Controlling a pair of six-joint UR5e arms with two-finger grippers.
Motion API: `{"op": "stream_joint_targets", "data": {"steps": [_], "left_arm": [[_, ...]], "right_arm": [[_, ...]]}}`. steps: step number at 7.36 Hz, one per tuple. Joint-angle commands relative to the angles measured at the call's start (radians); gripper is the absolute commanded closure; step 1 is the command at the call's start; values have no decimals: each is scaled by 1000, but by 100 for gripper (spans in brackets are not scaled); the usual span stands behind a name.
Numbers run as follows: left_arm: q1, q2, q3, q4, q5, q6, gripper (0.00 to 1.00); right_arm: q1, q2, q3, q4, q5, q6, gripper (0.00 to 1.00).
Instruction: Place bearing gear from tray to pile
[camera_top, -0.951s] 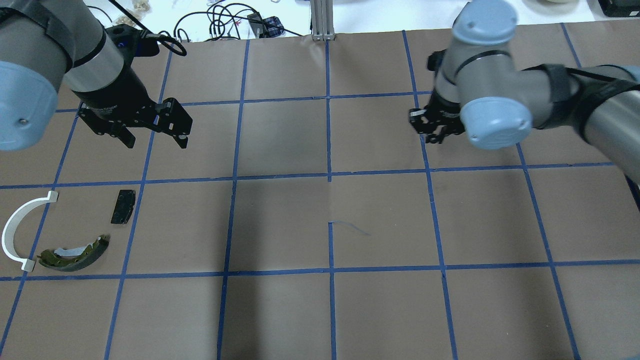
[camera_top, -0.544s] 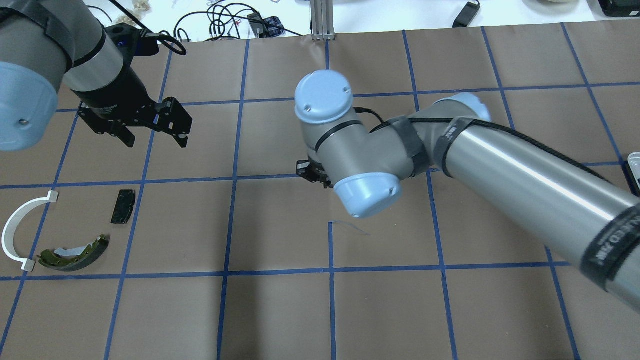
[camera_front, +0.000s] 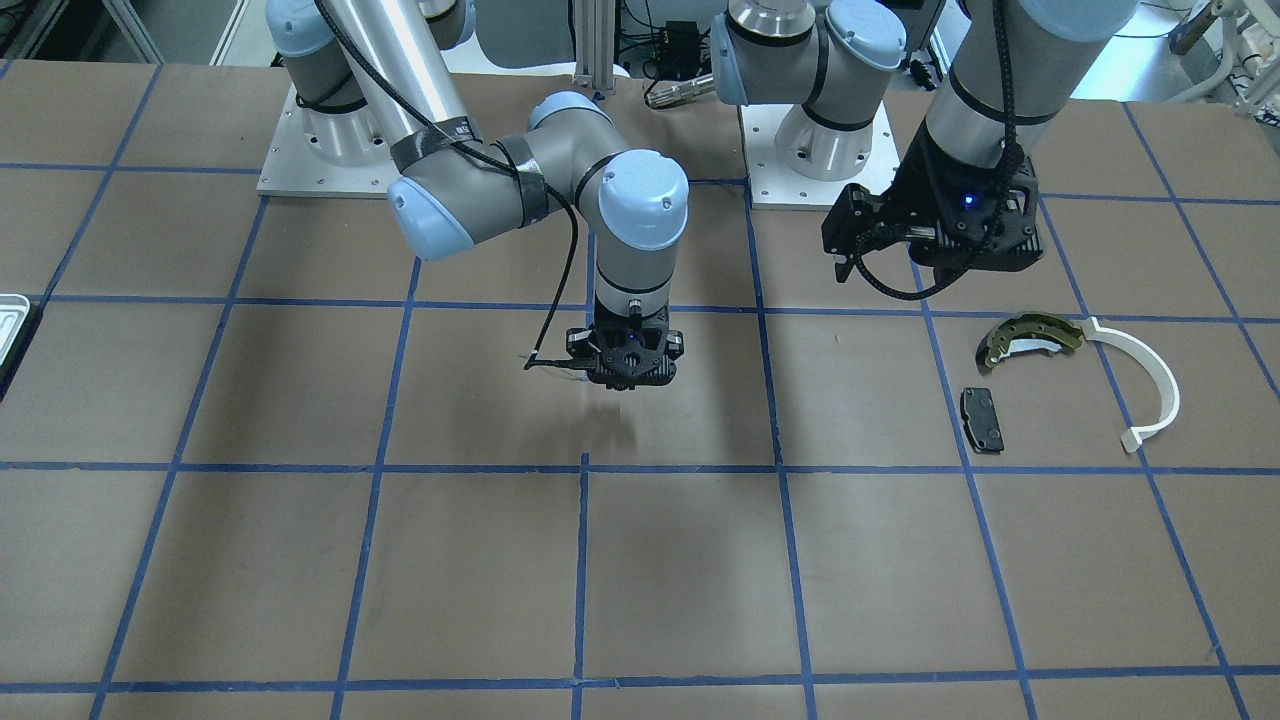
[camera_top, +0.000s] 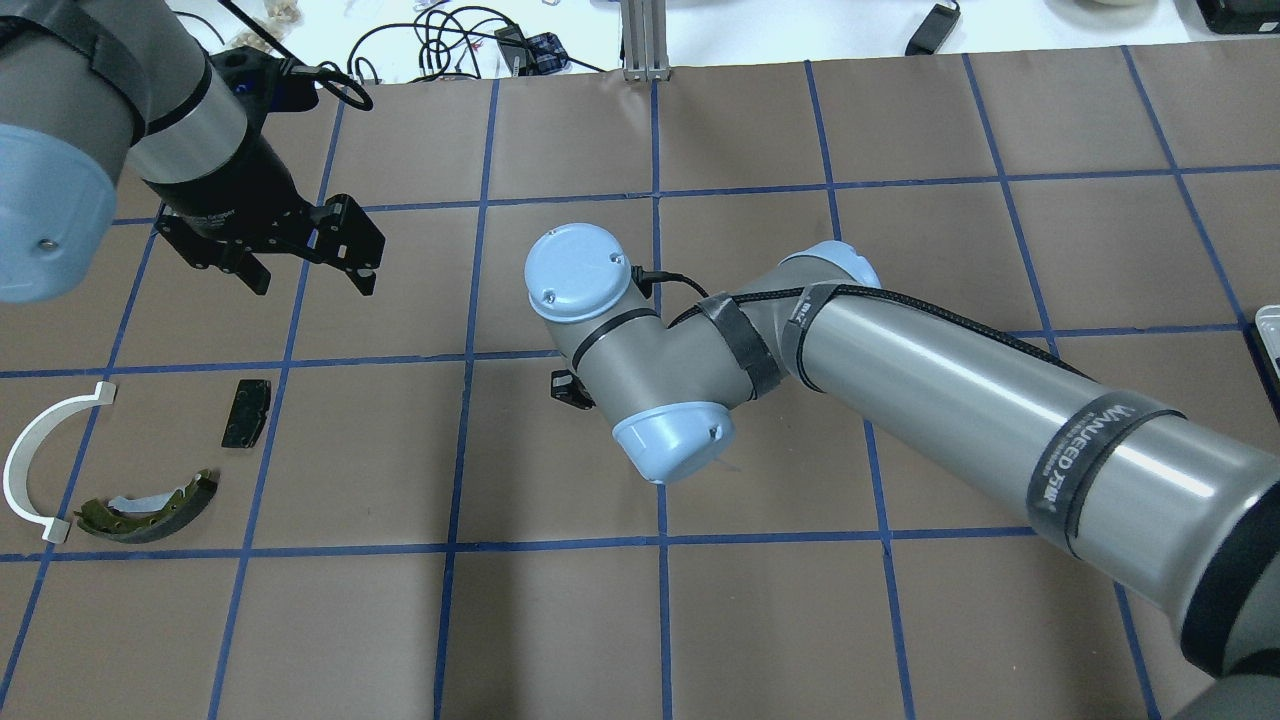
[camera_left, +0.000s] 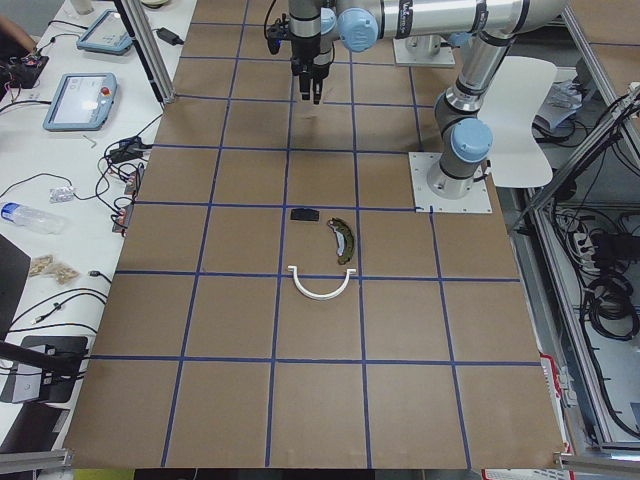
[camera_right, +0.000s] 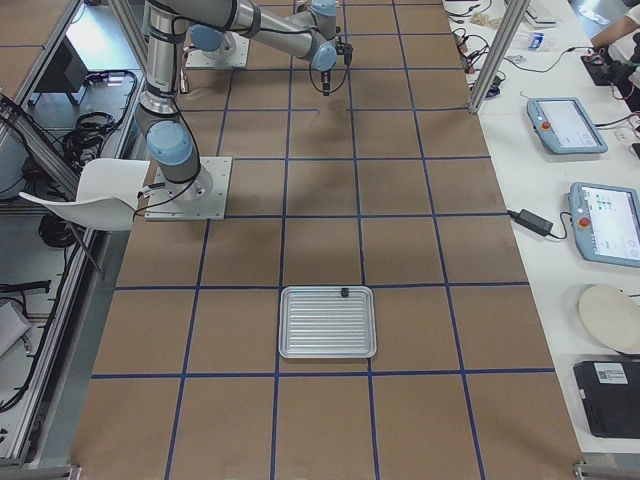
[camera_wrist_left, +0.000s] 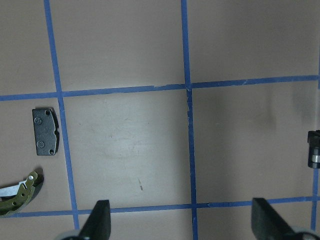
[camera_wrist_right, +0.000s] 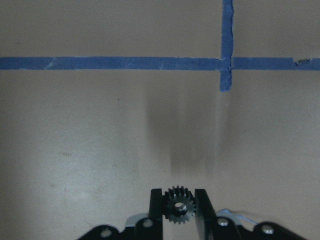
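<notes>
**Bearing gear held over mid-table, apart from tray and pile**

The right gripper (camera_wrist_right: 179, 199) is clamped narrowly on the bearing gear (camera_wrist_right: 178, 208). This is a small dark toothed wheel with a pale hub, pinched between the two fingertips. The gripper points straight down and hangs above the table (camera_top: 560, 620), clear of its brown paper cover. It is near the table's middle, close to where a short stub of blue tape (camera_wrist_right: 226, 75) meets a cross line. The right arm reaches in from the right across the centre of the table.

The tray (camera_right: 310, 325) lies far off at the right end of the table, well apart from the gear. A small dark item (camera_right: 343, 292) sits at its far rim, too small to identify.

The pile is at the left end, also well apart from the gear. It consists of an olive-gold brake shoe (camera_top: 150, 508), a white arc strip (camera_top: 35, 455) just left of it, and a black pad (camera_top: 246, 412) a little beyond, nearer the table's centre. None of the three touches another.

The left gripper (camera_top: 310, 270) hangs above the table near the pile with its fingers spread wide and nothing between them. Its wrist view looks down on the pad and one end of the brake shoe.
</notes>
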Motion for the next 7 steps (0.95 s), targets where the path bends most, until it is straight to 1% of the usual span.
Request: {"op": "stream_joint_targets", "data": {"steps": [1, 2, 3, 4, 5, 6, 7], "left_arm": [[0, 0, 1, 0, 0, 1, 0], [0, 0, 0, 0, -1, 0, 0], [0, -3, 0, 0, -1, 0, 0], [6, -12, 4, -2, -3, -2, 0], [6, -30, 0, 2, -6, -17, 0], [-8, -53, 1, 15, -10, -69, 0], [-41, -85, -2, 49, -13, -103, 0]], "right_arm": [[-13, 1, -9, -11, -1, -26, 0], [-51, -5, -15, -8, -4, -46, 0], [-123, -5, -17, -5, 13, -139, 0], [-230, -11, -17, -4, 11, -333, 0], [-362, -32, -32, -4, 17, -523, 0], [-480, -60, -33, 6, 52, -677, 0], [-588, -86, -33, 3, 88, -903, 0]]}}
